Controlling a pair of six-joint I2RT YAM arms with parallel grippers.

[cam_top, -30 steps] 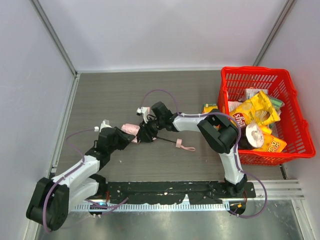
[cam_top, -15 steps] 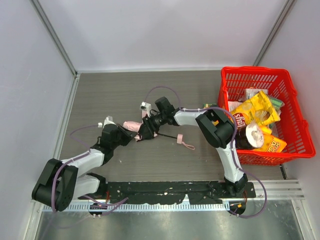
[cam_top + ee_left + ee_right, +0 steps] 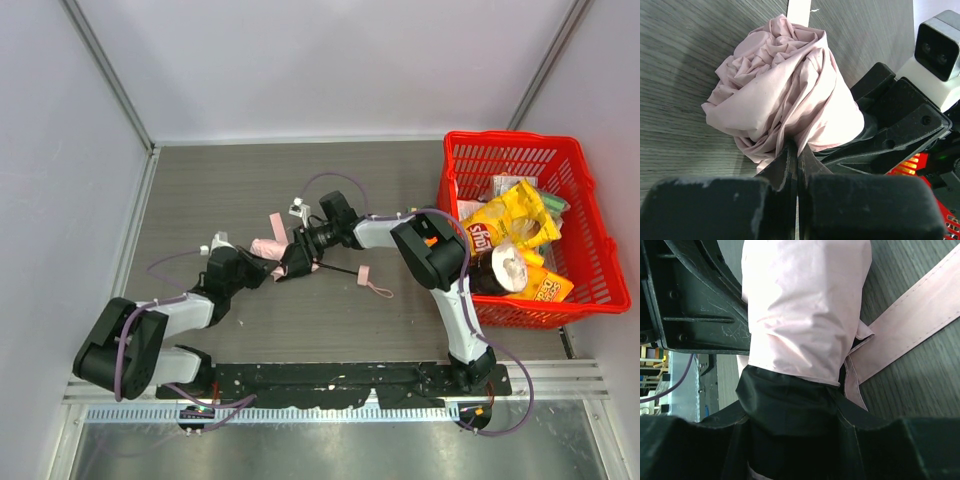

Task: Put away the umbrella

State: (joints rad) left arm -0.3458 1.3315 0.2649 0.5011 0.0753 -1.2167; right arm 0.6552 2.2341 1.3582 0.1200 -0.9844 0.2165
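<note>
The left tool (image 3: pixel 796 159) is lying low over the grey wood-grain surface (image 3: pixel 220 190), its two fingers pressed together on a fold at the lower edge of the pale pink thin-fabric compact umbrella (image 3: pixel 785 95). Directly ahead of its fingertips, the umbrella's cloth is bunching into a crumpled, rounded bundle that is resting on the surface.

The right tool (image 3: pixel 296 258) is meeting the bundle from the opposite side, and in the left wrist view its black body is pressing against the far right of the cloth. Its fingers are pinching the umbrella's dark end, which is filling the gap between them in the right wrist view, with the pink cloth (image 3: pixel 805 315) rising just beyond. To the right of this tool, a narrow flat pink strap (image 3: pixel 915 325) is lying slantwise on the surface, joining the bundle near the fingertips.

From above, the two tools are almost touching, with the umbrella between them. Behind the right tool, a thin dark rod (image 3: pixel 335 268) is trailing across the surface to a small pink loop (image 3: pixel 375 290). A red plastic mesh basket (image 3: pixel 446 195) holding snack packets is sitting well apart from both tools, beyond the right arm's elbow.
</note>
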